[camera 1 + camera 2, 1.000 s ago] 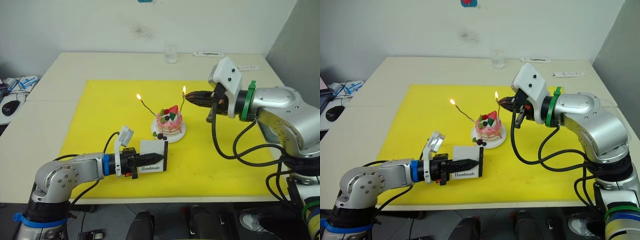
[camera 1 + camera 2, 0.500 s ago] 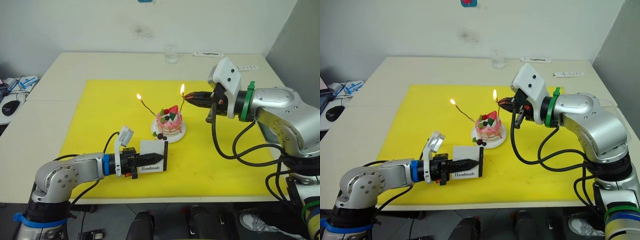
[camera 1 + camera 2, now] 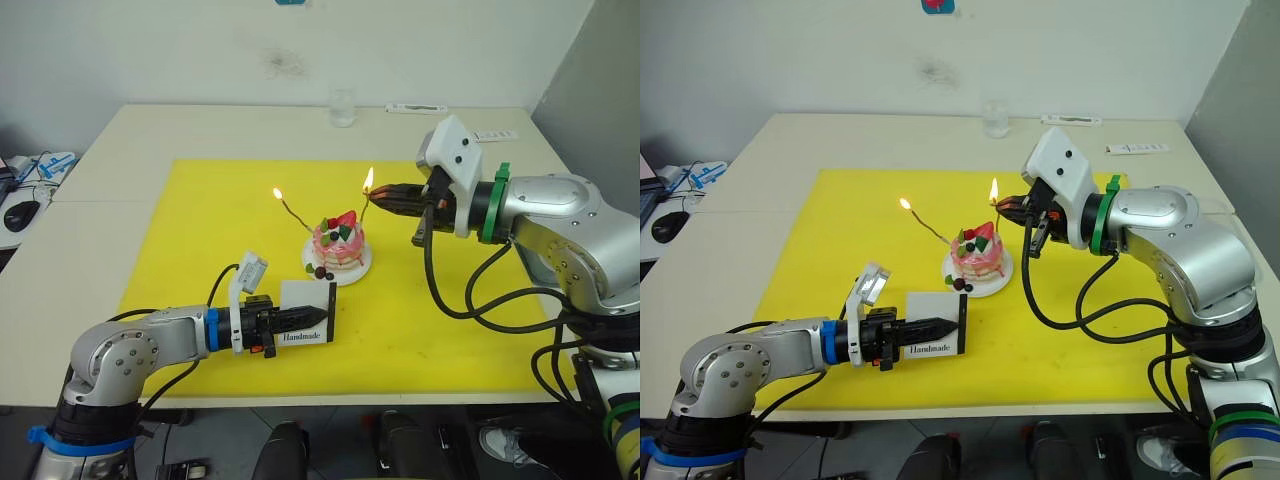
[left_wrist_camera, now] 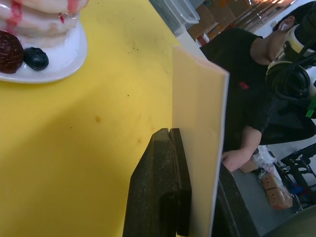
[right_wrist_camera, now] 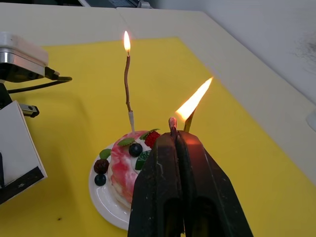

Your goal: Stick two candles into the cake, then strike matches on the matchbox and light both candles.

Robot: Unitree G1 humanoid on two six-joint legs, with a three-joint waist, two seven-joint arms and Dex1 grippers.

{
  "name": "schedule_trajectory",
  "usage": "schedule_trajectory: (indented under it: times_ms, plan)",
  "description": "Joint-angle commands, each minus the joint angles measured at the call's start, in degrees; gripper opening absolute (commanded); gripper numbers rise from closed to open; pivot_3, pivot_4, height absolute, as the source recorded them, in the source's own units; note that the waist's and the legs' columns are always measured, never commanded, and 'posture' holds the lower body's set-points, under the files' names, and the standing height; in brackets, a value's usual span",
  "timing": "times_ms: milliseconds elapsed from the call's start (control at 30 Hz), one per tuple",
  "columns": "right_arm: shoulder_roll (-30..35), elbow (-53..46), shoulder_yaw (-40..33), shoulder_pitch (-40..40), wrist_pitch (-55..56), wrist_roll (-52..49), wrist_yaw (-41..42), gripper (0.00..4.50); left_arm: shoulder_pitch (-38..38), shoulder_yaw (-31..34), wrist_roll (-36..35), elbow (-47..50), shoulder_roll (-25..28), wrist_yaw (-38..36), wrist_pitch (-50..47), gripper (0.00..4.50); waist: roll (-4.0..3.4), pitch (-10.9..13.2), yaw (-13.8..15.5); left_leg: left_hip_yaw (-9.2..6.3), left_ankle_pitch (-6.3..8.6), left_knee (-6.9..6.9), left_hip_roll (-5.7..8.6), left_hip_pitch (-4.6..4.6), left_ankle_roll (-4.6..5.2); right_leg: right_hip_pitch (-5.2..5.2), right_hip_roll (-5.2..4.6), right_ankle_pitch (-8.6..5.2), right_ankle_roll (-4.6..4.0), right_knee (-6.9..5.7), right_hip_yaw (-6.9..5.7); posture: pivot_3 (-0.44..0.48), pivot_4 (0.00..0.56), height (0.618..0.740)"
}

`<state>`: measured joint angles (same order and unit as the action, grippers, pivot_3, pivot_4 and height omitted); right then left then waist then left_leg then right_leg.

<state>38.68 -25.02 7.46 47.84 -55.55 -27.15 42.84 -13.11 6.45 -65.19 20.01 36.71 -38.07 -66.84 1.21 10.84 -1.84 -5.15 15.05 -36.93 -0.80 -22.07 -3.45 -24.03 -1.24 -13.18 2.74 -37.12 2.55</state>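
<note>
On the yellow mat [image 3: 200, 220], near its middle, the cake [image 3: 339, 246] sits on its small white plate [image 3: 358, 268], with 2 candles rising from its top. The left candle [image 3: 292, 213] leans up and away toward the robot's left, its long axis slanted, with a small flame at its tip. The right candle [image 3: 364, 208] stands closer to upright, its tip meeting a larger flame just in front of the right gripper [image 3: 377, 197]. In the right wrist view, that gripper's 2 fingers [image 5: 163, 168] are pressed together on a match [image 5: 172, 125], of which just a short stub with a rounded head shows above the fingertips; the flame [image 5: 194, 100] slants up from beside it, and most of the right candle is hidden behind the fingers there.

Nearer the robot, the left gripper [image 3: 322, 315] reaches in from the left and is clamped on the matchbox [image 3: 306, 312], which is held up above the mat with its printed face toward the camera and its dark strip running along the right edge, past the fingertips. In the left wrist view the box [image 4: 197, 143] is seen edge-on between the fingers [image 4: 160, 197], its lower part cut off.

Beyond the mat, a clear glass [image 3: 342, 107] stands on the table [image 3: 120, 140] near the far edge.
</note>
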Motion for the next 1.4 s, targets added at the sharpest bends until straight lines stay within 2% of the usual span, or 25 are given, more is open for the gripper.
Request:
schedule_trajectory:
  times_ms: [33,400,500,767,933,1133,1400]
  plan:
    - [2.6,-3.8,-4.6,-0.6,-1.9,-3.1,1.2,0.03,-0.8,0.6,-1.4,1.0,-0.7,0.2,0.2,0.00,0.00,0.0,0.1,-0.01,0.00,0.00,0.00,-0.02,0.00,0.00,0.00,0.00,0.00,0.01,-0.01,0.000,0.150,0.740]
    - [6.3,-6.2,-6.9,-3.1,-3.7,-4.2,-0.8,0.03,-2.0,-0.1,-1.3,0.6,-2.5,0.5,-0.3,0.00,0.00,0.0,0.0,0.01,0.00,-0.01,0.00,-0.01,0.00,-0.01,0.01,0.00,0.01,-0.02,0.00,0.000,0.150,0.740]
    - [10.8,-5.4,-7.7,-7.5,-0.4,0.9,-2.6,0.03,-2.3,-0.3,-2.0,0.9,-3.4,0.9,-0.6,0.00,0.00,0.0,0.2,0.01,0.00,-0.02,0.00,-0.04,0.00,0.00,0.00,0.00,0.01,0.02,0.00,0.000,0.150,0.740]
    - [13.4,-4.1,-17.3,-22.8,4.6,8.6,-10.4,0.03,-2.4,-1.1,-4.3,2.4,-6.4,3.5,-1.4,0.00,0.01,0.0,0.3,0.08,0.00,-0.03,0.02,-0.14,0.00,-0.06,-0.03,0.00,0.02,0.04,0.04,0.000,0.150,0.740]
    - [15.5,6.6,-21.3,-29.5,14.8,17.6,-14.9,0.03,-3.2,-2.8,-4.6,2.1,-8.6,4.4,-1.1,0.00,0.01,0.0,0.2,0.17,0.00,-0.07,0.02,-0.09,0.00,-0.02,-0.02,0.06,0.11,0.04,0.13,0.000,0.150,0.740]
    - [18.5,20.3,-18.9,-27.3,23.8,24.0,-15.1,0.03,-3.4,-4.4,-4.4,1.9,-11.1,5.0,-0.4,0.00,0.00,0.0,-0.1,0.42,-0.02,-0.09,0.03,0.11,0.03,0.02,0.00,0.10,0.16,-0.01,0.40,0.000,0.150,0.740]
    - [18.1,26.4,-18.8,-25.6,25.7,26.2,-16.0,0.03,-3.3,-5.5,-3.4,1.8,-13.1,5.2,0.5,0.00,-0.01,0.0,-0.1,0.64,-0.02,-0.08,0.05,0.15,0.03,0.00,0.03,0.15,0.25,0.01,0.74,0.000,0.150,0.740]
